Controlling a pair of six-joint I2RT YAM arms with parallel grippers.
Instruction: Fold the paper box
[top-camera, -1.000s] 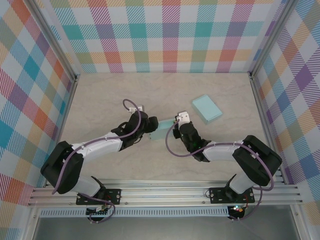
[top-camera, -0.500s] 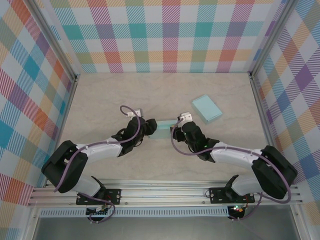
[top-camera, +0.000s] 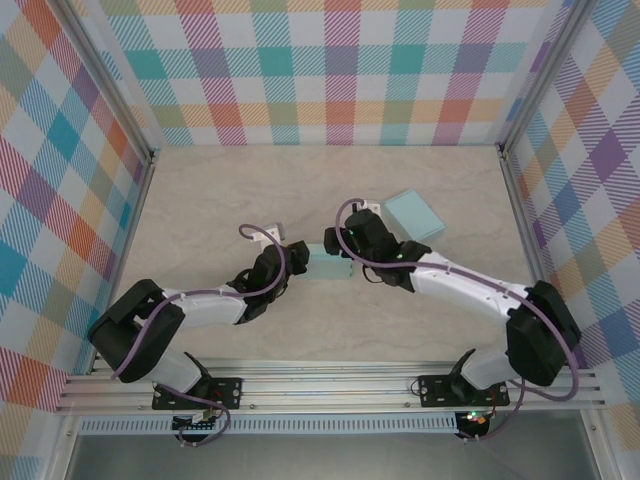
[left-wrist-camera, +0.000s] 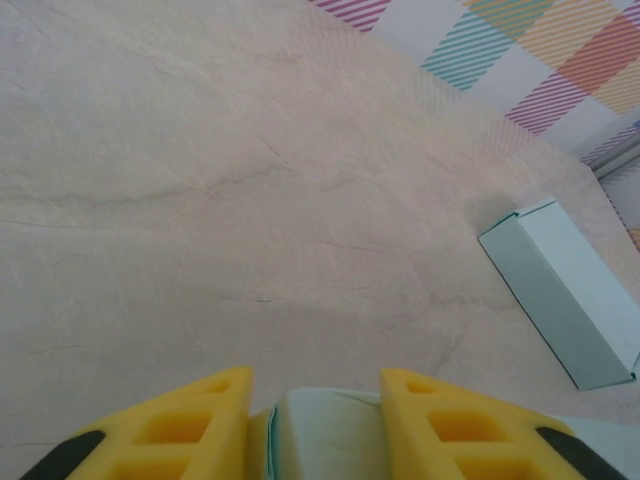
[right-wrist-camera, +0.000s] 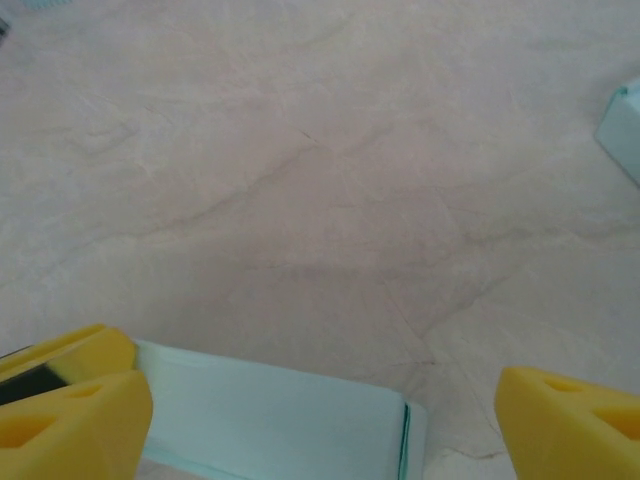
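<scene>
The paper box (top-camera: 324, 263) is a small pale teal carton lying on the table between the two arms. My left gripper (top-camera: 298, 258) reaches it from the left. In the left wrist view its yellow fingers (left-wrist-camera: 200, 425) press on both sides of the paper box's end (left-wrist-camera: 325, 435). My right gripper (top-camera: 342, 250) hovers at the box's right end. Its jaws stand wide open in the right wrist view, with the paper box (right-wrist-camera: 270, 420) lying between them against the left finger (right-wrist-camera: 70, 400) and well short of the right one.
A second, larger teal box (top-camera: 414, 214) lies at the back right, also seen as the box (left-wrist-camera: 565, 290) in the left wrist view. The plaid walls (top-camera: 320, 70) and metal rails (top-camera: 520, 200) enclose the marbled table (top-camera: 220, 190).
My right gripper has opened and let go of the paper box, shifting towards the back. My left gripper has closed in on the box's other end.
</scene>
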